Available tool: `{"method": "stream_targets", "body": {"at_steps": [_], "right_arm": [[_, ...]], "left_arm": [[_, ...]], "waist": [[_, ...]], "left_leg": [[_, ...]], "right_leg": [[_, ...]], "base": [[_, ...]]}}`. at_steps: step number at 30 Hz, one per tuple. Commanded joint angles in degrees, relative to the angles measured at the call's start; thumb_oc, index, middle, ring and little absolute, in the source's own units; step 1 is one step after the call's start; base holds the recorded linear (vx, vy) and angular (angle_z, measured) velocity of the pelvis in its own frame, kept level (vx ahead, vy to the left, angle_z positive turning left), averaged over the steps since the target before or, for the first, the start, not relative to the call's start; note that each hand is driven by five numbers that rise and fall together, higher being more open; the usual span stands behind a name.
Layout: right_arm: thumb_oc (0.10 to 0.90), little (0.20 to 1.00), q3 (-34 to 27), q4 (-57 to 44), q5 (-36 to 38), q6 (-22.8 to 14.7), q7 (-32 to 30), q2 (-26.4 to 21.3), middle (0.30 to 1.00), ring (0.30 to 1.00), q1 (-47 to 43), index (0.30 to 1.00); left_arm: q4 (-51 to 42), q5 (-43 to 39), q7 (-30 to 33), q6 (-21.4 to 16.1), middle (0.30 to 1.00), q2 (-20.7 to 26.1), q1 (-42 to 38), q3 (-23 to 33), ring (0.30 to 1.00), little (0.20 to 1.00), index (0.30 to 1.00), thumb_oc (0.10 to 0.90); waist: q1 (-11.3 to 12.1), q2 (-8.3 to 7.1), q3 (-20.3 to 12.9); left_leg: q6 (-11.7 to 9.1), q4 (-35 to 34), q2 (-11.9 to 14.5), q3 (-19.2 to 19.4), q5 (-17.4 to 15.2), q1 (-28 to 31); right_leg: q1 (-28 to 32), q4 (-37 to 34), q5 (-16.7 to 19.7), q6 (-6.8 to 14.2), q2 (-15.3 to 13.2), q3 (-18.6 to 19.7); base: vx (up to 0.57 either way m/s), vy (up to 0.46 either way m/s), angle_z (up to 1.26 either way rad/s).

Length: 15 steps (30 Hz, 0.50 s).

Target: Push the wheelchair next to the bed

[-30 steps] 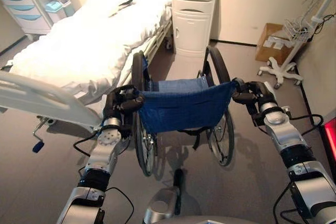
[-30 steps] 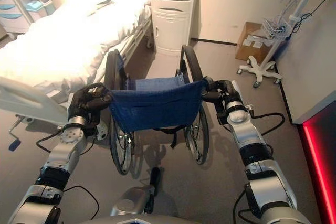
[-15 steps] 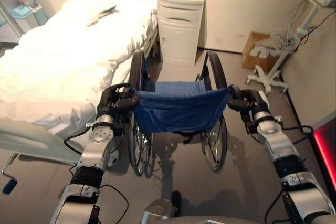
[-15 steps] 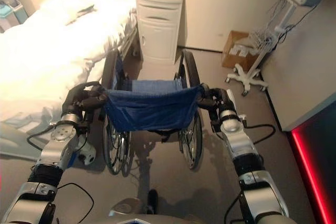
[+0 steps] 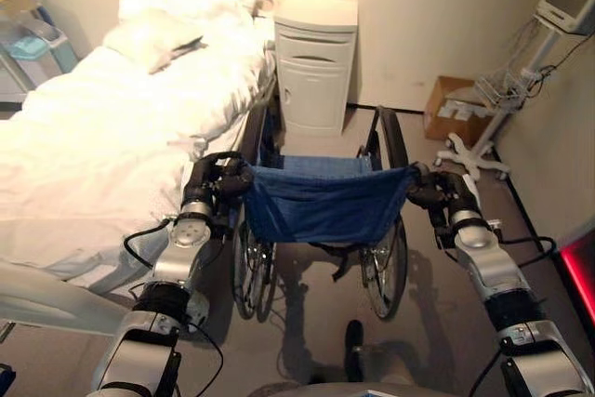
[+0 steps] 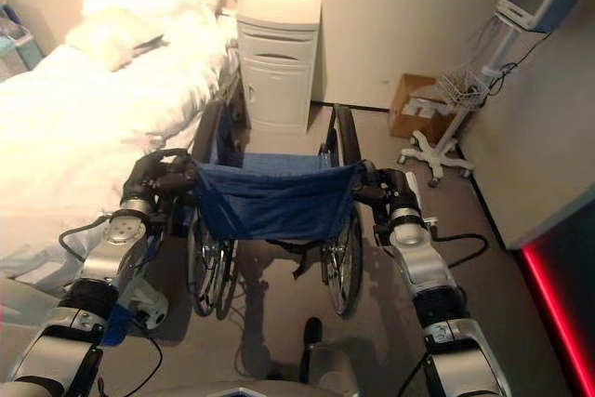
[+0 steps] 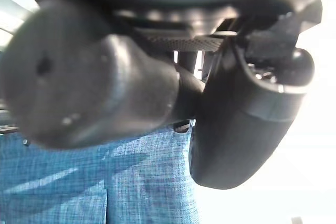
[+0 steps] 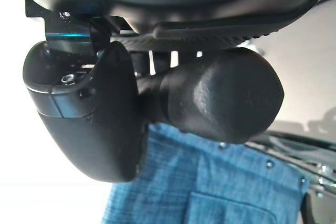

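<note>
The wheelchair (image 5: 321, 202), with a blue cloth back and black wheels, stands right beside the white bed (image 5: 102, 137), its left wheel close to the bed's side. My left hand (image 5: 216, 179) is curled round the left push handle (image 7: 94, 77). My right hand (image 5: 437, 189) is curled round the right push handle (image 8: 220, 95). In both wrist views the blue cloth back (image 7: 100, 182) hangs just past the handle.
A white bedside cabinet (image 5: 314, 64) stands against the wall ahead of the wheelchair. A cardboard box (image 5: 446, 107) and a monitor stand on a wheeled base (image 5: 474, 151) are at the right. Open grey floor lies right of the wheelchair.
The whole view has shifted as I walk forward. The wheelchair has rolled ahead along the bed toward the cabinet, with both hands still on its handles.
</note>
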Motion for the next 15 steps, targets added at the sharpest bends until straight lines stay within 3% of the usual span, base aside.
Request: {"method": "stream_targets", "body": {"at_steps": [1, 4, 6, 9, 10, 11, 12, 13, 15], "right_arm": [[0.400, 0.300, 8.7, 4.5, -9.2, 0.5, 4.3, -4.7, 0.300, 0.300, 3.1, 0.300], [0.400, 0.300, 8.5, 6.0, -8.5, 1.6, 4.9, -5.6, 0.300, 0.300, 1.9, 0.300], [0.400, 0.300, 8.8, 7.0, -7.8, 2.4, 5.4, -6.6, 0.300, 0.300, 0.4, 0.300], [0.400, 0.300, 10.1, 10.6, -6.7, 1.9, 6.6, -7.3, 0.300, 0.300, -2.8, 0.300], [0.400, 0.300, 10.5, 11.7, -6.4, 1.3, 6.2, -7.4, 0.300, 0.300, -3.2, 0.300], [0.400, 0.300, 10.5, 11.9, -6.0, 1.2, 5.8, -7.4, 0.300, 0.300, -3.1, 0.300], [0.400, 0.300, 10.5, 12.0, -6.0, 1.2, 5.7, -7.4, 0.300, 0.300, -3.0, 0.300], [0.400, 0.300, 10.8, 13.1, -5.6, 0.8, 5.0, -7.2, 0.300, 0.300, -3.3, 0.300], [0.400, 0.300, 11.2, 13.5, -5.6, 0.4, 4.5, -6.4, 0.300, 0.300, -3.4, 0.300]], "left_arm": [[1.8, 3.4, -5.4, -1.0, 0.300, -0.3, 0.4, -4.8, 0.300, 0.300, 0.300, 0.400], [0.8, 1.7, -5.3, 0.3, 0.300, -2.0, 1.0, -5.2, 0.300, 0.300, 0.300, 0.400], [0.8, 0.4, -4.4, 0.6, 0.300, -2.6, 0.8, -6.2, 0.300, 0.300, 0.300, 0.400], [1.8, -1.8, -1.9, 0.5, 0.300, -4.2, -0.8, -7.5, 0.300, 0.300, 0.300, 0.400], [1.8, -2.7, -1.4, -0.1, 0.300, -4.7, -0.8, -7.8, 0.300, 0.300, 0.300, 0.400], [1.4, -2.9, -1.5, -0.1, 0.300, -4.9, -0.7, -7.9, 0.300, 0.300, 0.300, 0.400], [1.2, -3.1, -1.5, 0.0, 0.300, -5.0, -0.7, -7.9, 0.300, 0.300, 0.300, 0.400], [1.1, -2.8, -1.8, -0.7, 0.300, -5.4, -0.4, -8.1, 0.300, 0.300, 0.300, 0.400], [0.2, -2.1, -2.0, -1.6, 0.300, -5.3, 1.0, -7.8, 0.300, 0.300, 0.300, 0.400]], "waist": [[-0.3, -0.77, 2.9], [-0.7, -1.33, 1.5], [-0.8, -1.21, 0.4], [-0.8, -1.68, -0.2], [-0.3, -2.24, 0.4], [0.4, -2.68, 1.1], [0.7, -2.74, 1.3], [2.2, -3.30, 3.3], [4.1, -2.38, 5.1]], "left_leg": [[-4.6, 7.6, 2.3, -7.9, -6.9, -1.0], [-6.3, 11.9, 3.2, -10.9, -9.1, 0.2], [-8.8, 15.8, 5.5, -10.8, -5.2, 1.3], [-11.9, 27.4, 8.8, -9.2, 2.3, -1.0], [-12.5, 34.3, 9.2, -8.6, 5.2, -5.1], [-12.3, 38.4, 8.5, -8.5, 5.4, -9.0], [-12.2, 39.1, 8.4, -8.4, 5.5, -9.9], [-11.9, 40.2, 9.9, -5.7, 5.2, -16.7], [-10.9, 31.4, 8.7, -5.7, 4.8, -19.0]], "right_leg": [[4.8, -5.4, 9.4, -0.8, -0.1, 1.7], [7.0, -5.4, 7.2, -2.2, 0.8, 3.7], [8.6, -6.4, 6.0, -3.7, 1.2, 2.6], [11.7, -7.2, 3.5, -6.4, 1.7, 1.1], [13.4, -7.0, 2.6, -7.4, 1.5, 0.5], [14.7, -7.0, 2.1, -7.8, 1.3, 0.2], [15.1, -7.1, 2.0, -7.8, 1.3, 0.2], [19.0, -7.4, 0.7, -8.4, 1.5, -0.1], [21.9, -6.8, -1.2, -8.1, 3.0, 1.5]], "base": [[0.33, -0.224, 0.21], [0.37, -0.237, 0.39], [0.29, -0.191, 0.29], [0.26, -0.223, 0.08], [0.23, -0.208, 0.05], [0.19, -0.166, 0.06], [0.25, -0.183, -0.03], [0.29, -0.138, -0.07], [0.36, -0.068, -0.09]]}}
